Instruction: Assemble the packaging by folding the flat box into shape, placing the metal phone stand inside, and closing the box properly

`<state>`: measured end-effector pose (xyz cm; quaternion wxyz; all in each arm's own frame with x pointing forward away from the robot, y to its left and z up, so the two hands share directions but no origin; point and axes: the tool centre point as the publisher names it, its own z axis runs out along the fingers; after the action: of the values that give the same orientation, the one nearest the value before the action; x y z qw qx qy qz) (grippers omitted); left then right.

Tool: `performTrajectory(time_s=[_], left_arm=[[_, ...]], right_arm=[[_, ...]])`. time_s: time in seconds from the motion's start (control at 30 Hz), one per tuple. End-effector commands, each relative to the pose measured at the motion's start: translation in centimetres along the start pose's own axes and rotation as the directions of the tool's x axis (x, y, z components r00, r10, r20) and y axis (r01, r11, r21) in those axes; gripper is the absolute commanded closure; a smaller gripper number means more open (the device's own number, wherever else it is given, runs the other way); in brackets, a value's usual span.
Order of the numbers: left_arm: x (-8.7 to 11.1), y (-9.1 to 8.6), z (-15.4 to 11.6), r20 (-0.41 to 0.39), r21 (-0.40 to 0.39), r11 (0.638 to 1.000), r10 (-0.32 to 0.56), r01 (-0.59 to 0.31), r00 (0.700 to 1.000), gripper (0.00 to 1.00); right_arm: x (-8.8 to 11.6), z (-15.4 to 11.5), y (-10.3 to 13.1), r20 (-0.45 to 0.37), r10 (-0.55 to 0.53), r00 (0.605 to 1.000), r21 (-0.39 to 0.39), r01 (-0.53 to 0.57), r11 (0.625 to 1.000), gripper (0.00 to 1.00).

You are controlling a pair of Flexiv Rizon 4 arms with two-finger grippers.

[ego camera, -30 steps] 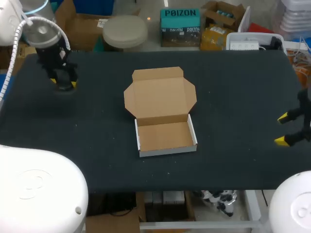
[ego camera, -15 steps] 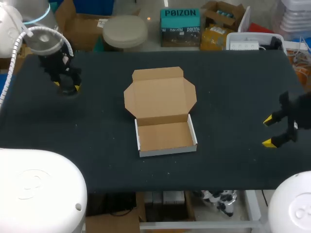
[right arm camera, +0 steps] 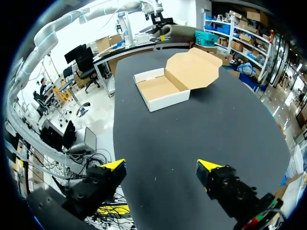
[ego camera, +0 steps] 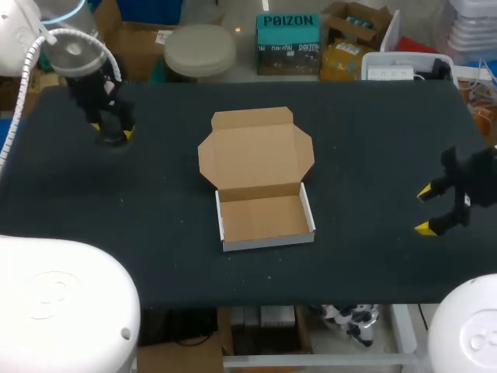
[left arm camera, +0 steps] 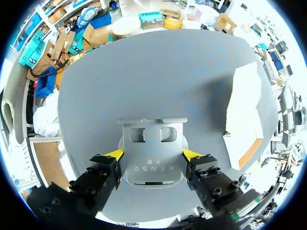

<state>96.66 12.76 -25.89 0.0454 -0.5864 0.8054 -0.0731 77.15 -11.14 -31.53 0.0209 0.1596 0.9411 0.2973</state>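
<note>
The cardboard box (ego camera: 264,219) stands folded into an open tray at the table's middle, its lid (ego camera: 256,151) laid flat behind it. The box's pale side (left arm camera: 244,115) shows ahead and to one side of my left gripper (left arm camera: 153,154), which is shut on the grey metal phone stand (left arm camera: 152,139), one yellow tip on each side edge. In the head view this gripper (ego camera: 113,134) is at the far left, high over the table. My right gripper (ego camera: 426,210) hangs open and empty near the right edge. From its wrist, the box (right arm camera: 163,88) lies well ahead of the right gripper (right arm camera: 161,166).
The dark table (ego camera: 373,140) carries nothing besides the box. Bare cloth lies on both sides of the box and in front of it.
My left gripper has shifted a little right and away with the stand. My right gripper has come in leftward from the right edge, over the table.
</note>
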Motion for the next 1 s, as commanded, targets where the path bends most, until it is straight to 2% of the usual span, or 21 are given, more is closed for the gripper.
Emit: performTrajectory(time_s=[0.03,0.33,0.77,1.0], left_arm=[[1.4,0.2,-1.4,0.021,-0.016,1.0,0.013,-0.012,1.0,1.0],[5.4,1.0,-2.0,0.033,-0.022,0.999,0.049,-0.048,0.998,1.0],[11.3,3.6,-2.0,0.045,-0.018,0.995,0.101,-0.101,0.994,1.0],[14.3,4.2,-2.0,0.045,-0.008,0.992,0.125,-0.125,0.991,1.0]], right_arm=[[0.0,-0.1,0.0,0.0,0.0,1.0,-0.002,0.0,1.0,0.0],[0.0,-0.1,0.0,0.0,0.0,1.0,-0.002,0.0,1.0,0.0],[0.0,-0.1,0.0,0.0,0.0,1.0,-0.002,0.0,1.0,0.0],[0.0,-0.1,0.0,0.0,0.0,1.0,-0.002,0.0,1.0,0.0]])
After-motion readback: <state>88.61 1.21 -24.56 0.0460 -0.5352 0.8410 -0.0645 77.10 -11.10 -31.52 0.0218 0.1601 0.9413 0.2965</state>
